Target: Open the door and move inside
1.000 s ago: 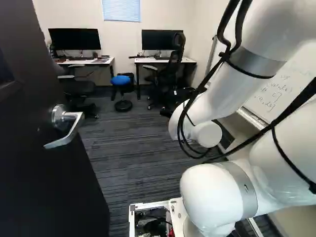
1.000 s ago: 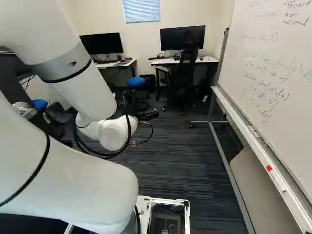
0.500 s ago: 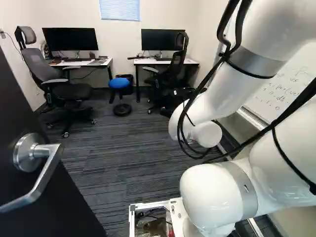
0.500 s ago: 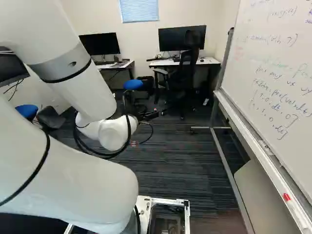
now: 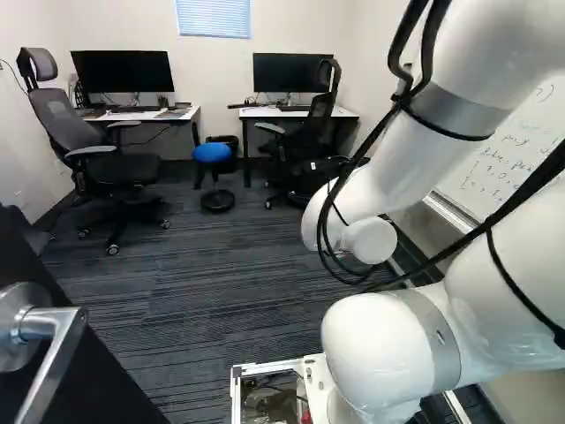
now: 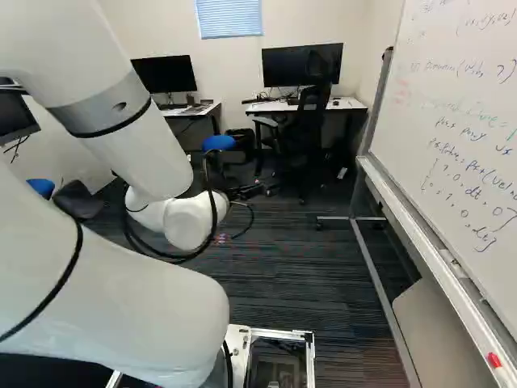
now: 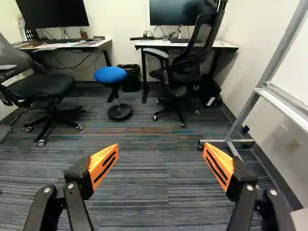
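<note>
The door [image 5: 93, 393] stands open close to the base, its handle [image 5: 60, 349] at the lower left of the left base view. The base's side could be caught by the door if a turn is made too early or the door swings back. Farther out, the pincer [image 7: 161, 161] is empty, its fingers wide apart. The whiteboard stand [image 6: 365, 250] could be struck if the path is steered too far right. Compared with the earlier frames, the base has been moved: the handle appears nearer, the arm [image 5: 388, 349] is unchanged, and the far-left chair [image 5: 115, 168] is more fully exposed.
</note>
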You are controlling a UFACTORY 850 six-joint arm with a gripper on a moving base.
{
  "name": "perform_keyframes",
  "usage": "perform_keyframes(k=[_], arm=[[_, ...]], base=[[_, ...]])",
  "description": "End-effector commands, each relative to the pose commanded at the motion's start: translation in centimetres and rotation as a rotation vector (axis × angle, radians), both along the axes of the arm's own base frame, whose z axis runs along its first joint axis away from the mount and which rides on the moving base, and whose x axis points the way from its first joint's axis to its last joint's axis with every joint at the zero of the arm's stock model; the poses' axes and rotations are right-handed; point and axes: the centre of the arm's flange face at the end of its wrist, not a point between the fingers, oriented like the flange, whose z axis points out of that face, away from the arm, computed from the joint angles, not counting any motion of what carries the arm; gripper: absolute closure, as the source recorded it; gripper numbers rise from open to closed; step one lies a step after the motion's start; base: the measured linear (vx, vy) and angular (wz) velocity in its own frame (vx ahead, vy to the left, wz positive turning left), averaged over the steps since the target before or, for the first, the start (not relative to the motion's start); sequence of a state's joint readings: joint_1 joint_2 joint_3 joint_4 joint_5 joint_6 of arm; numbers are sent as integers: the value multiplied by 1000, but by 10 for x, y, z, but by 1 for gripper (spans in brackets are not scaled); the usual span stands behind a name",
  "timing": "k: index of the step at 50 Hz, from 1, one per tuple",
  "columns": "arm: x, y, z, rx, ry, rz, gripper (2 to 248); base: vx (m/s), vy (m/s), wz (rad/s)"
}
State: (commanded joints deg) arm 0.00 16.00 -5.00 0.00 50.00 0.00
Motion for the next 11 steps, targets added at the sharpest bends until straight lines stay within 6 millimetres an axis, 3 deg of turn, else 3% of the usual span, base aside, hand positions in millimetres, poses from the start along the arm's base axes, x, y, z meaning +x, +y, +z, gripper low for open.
perform_keyframes(k=[11], arm=[[0, 0, 0, 0, 0, 0, 3]], base=[[-4, 1, 1]])
